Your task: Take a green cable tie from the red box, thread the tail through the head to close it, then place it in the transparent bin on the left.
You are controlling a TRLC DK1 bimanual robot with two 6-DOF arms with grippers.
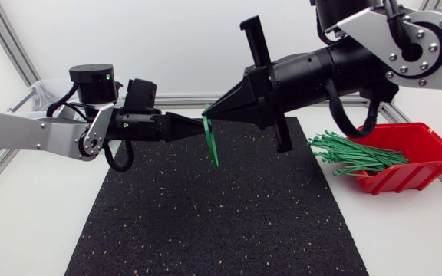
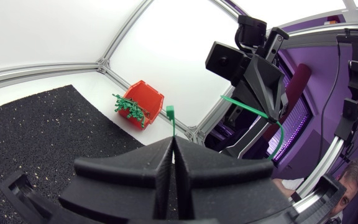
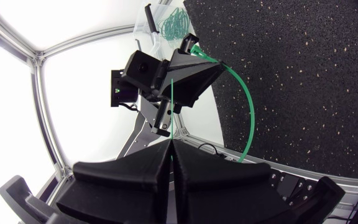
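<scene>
pinching one green cable tie (image 1: 212,142) above the black mat (image 1: 206,222), your left end effector (image 1: 197,127) and right end effector (image 1: 209,114) are both clamping it tight, nearly tip to tip.

The mat (image 1: 221,222) lies open across its near and middle parts. Above its far part the left gripper (image 1: 196,126) and right gripper (image 1: 213,114) meet tip to tip, both clamped on the green cable tie (image 1: 212,146), blocking passage there. The left arm (image 1: 37,138) lies before the transparent bin (image 1: 41,90), seemingly screening its mouth. Spilled ties (image 1: 351,153) crowd the red box (image 1: 424,161) at its open front.
</scene>
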